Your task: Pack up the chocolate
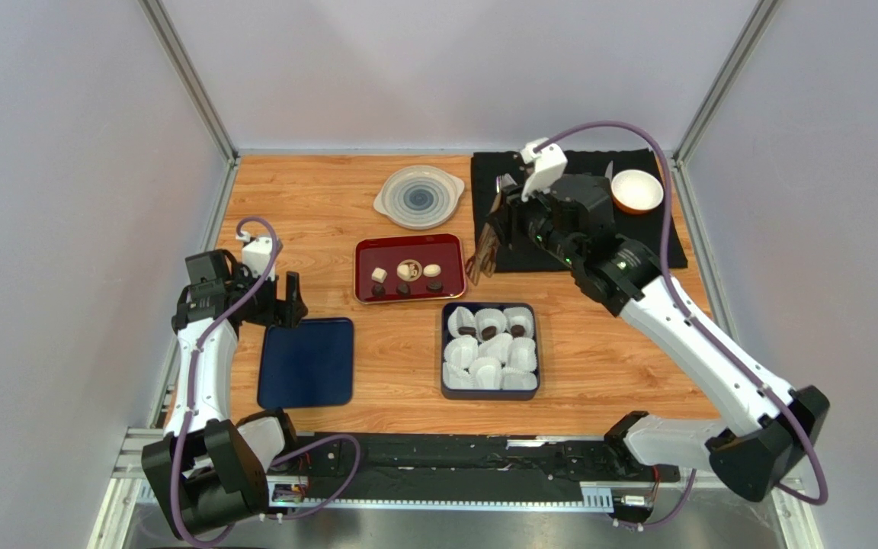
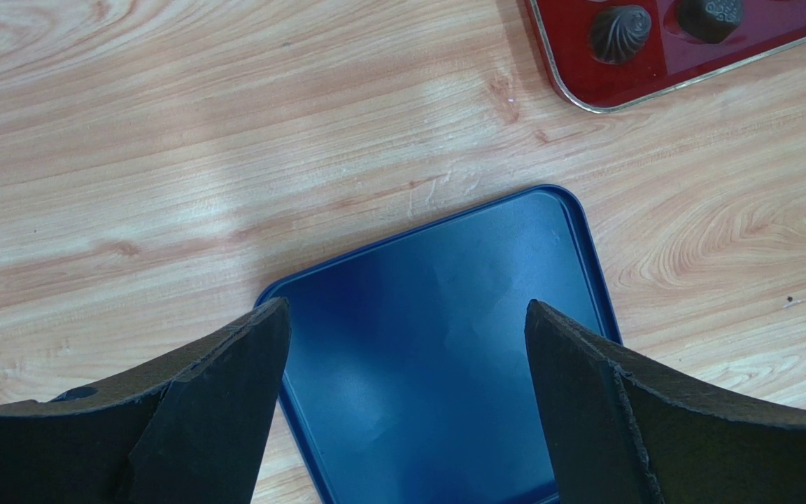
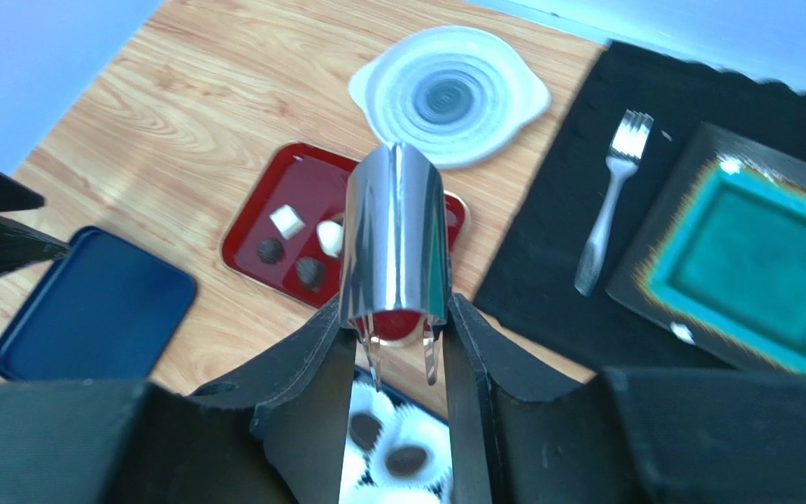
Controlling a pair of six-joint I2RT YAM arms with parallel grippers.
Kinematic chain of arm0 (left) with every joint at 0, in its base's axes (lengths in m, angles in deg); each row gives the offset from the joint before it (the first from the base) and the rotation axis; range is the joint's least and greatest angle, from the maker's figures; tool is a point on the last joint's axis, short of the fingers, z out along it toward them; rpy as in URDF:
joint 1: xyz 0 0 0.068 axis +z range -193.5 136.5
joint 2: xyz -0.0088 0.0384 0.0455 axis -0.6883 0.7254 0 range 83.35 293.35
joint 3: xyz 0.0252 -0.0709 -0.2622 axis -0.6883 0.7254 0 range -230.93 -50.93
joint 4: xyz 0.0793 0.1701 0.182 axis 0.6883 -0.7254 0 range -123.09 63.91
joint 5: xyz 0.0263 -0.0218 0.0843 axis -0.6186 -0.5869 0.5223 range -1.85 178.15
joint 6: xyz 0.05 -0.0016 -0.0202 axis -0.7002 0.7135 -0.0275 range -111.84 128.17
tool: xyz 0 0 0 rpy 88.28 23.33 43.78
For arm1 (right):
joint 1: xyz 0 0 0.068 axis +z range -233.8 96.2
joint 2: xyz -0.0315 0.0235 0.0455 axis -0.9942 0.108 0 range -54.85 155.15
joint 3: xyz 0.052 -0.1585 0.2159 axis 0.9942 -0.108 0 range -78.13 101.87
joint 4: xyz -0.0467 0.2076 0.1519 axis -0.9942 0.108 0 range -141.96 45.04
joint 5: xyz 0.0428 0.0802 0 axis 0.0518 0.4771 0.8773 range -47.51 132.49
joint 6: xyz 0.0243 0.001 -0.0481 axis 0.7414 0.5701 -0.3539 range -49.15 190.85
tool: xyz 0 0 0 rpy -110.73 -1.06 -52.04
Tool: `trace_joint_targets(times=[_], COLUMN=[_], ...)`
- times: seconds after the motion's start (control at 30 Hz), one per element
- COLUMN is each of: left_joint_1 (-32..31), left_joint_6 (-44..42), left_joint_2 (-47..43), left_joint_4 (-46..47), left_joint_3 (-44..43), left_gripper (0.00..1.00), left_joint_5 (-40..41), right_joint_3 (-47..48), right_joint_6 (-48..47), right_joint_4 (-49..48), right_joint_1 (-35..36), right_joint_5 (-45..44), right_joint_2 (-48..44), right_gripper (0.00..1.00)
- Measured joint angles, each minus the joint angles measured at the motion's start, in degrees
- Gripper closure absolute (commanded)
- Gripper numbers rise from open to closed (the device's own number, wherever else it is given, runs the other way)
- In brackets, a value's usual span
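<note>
At tabletop centre: red tray [image 1: 449, 252] carrying the loose chocolate [image 1: 405, 288], dark rounds plus a few cream pieces.
Box [image 1: 445, 349]: at 5 o'clock of the tray; white paper cups [image 1: 485, 368] fill it, and three along its 12 o'clock row hold dark pieces.
Right jaws: clamped on metal tongs [image 3: 397, 231], raised at 2 o'clock of the tray; tong tips point down and appear empty.
Left jaws: wide apart, holding nothing, above the blue lid [image 2: 439, 357] at 8 o'clock of the tray.
Step in hand: probably fetching a further piece with the tongs.
Next move: likely carry the tips toward 8 o'clock, straddle one piece, squeeze gently, lift, then deliver it to an empty cup.
</note>
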Motion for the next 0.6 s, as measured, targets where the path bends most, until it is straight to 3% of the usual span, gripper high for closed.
trace_joint_targets(times=[0.6], left_joint_1=[0.0], left_joint_6=[-0.3], left_joint_2=[1.3], left_joint_4=[1.5], left_joint_3=[0.3], left_gripper=[0.09], left_joint_5=[0.4], right_joint_3=[25.7], right_joint_6=[-0.7], right_joint_4=[-6.8], right_joint_1=[6.9], right_joint_5=[6.1], right_joint_2=[33.7], right_gripper=[0.62])
